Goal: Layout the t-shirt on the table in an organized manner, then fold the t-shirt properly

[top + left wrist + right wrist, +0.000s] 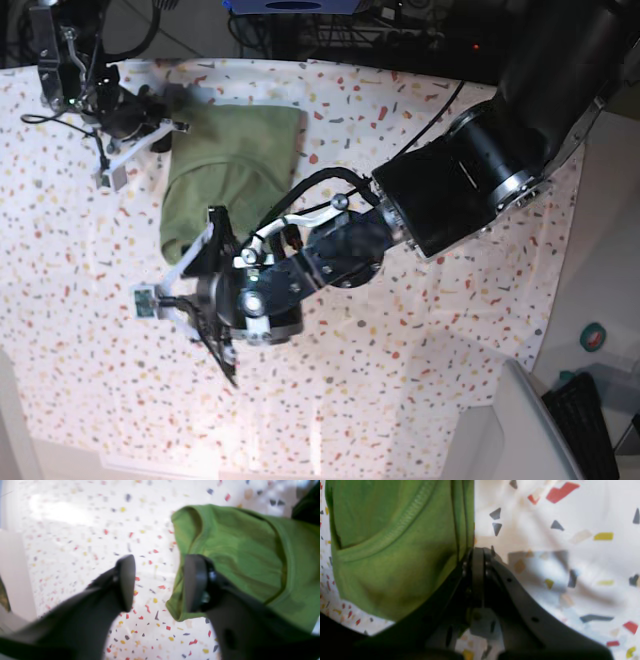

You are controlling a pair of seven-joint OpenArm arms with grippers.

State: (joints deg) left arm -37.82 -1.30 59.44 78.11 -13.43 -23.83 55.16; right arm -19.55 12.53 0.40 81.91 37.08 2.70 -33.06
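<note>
1. Left wrist view: the left gripper (160,583) hangs over the table (75,542) with its jaws parted and nothing between them. The t-shirt (245,555) lies just beside its right-hand finger, folded, with a hem edge curling near the fingertip.

2. Right wrist view: the right gripper (478,555) is fully closed, apparently empty above the shirt's edge; green cloth spreads to its left and bare tablecloth to its right.

3. Base view: the shirt is a folded rectangle between the two grippers. Judging by this, the folding is all but done; next, the grippers would only need to withdraw and leave the shirt where it lies.
</note>
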